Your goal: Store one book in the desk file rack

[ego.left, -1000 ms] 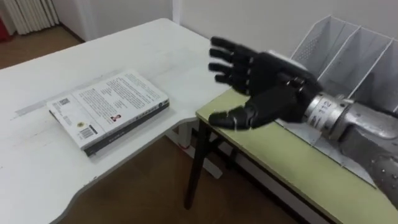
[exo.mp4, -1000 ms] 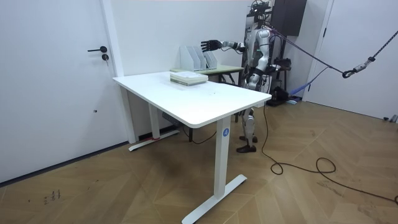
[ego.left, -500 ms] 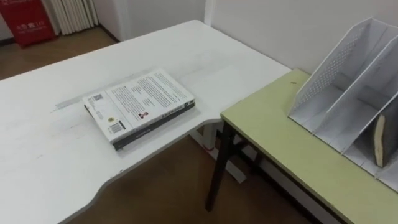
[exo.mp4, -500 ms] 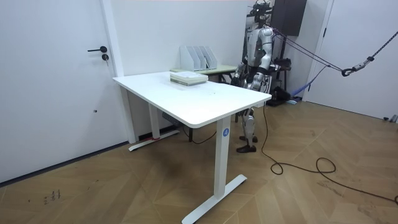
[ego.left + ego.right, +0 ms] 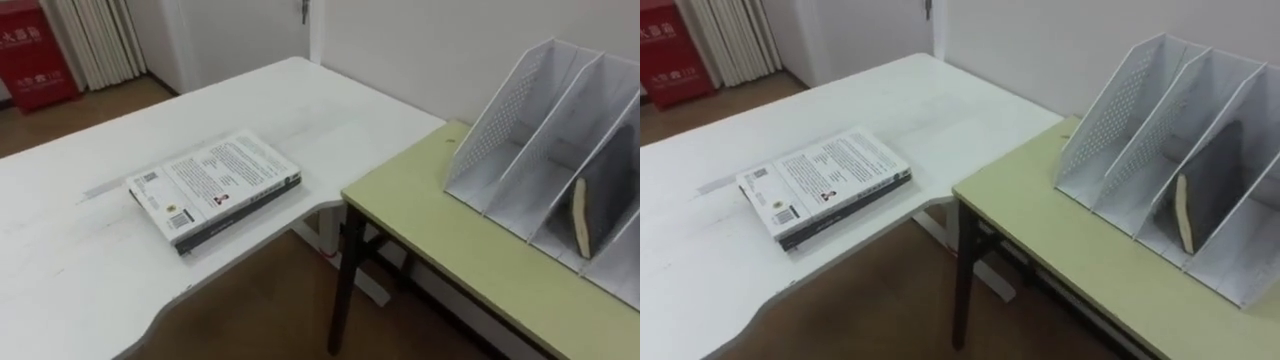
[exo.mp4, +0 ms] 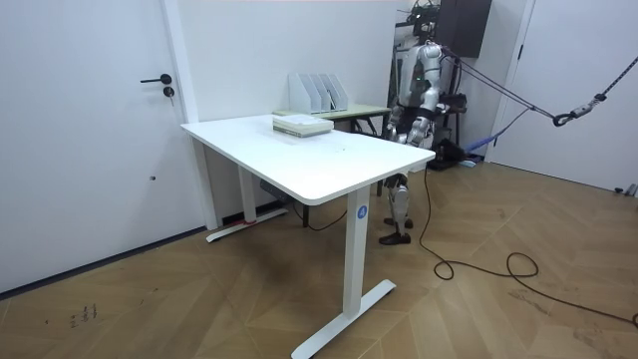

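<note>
Two stacked books (image 5: 215, 188) lie flat on the white desk (image 5: 60, 270). Beyond, on the green table (image 5: 450, 250), a dark book (image 5: 590, 212) leans inside the file rack (image 5: 500, 130), in a right-hand compartment. Storing looks done, so the next move is only to stand clear. The arms seem lowered, and the hands (image 6: 396, 123) are too small to tell whether they are wide or curled.

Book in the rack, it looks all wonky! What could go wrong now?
Two things might. The book leans tilted inside its slot of the file rack, not upright, so it could slump further or slide flat if the green desk gets bumped. The stack of books lies close to the curved edge of the white table, so a knock might push it onto the floor.
</note>
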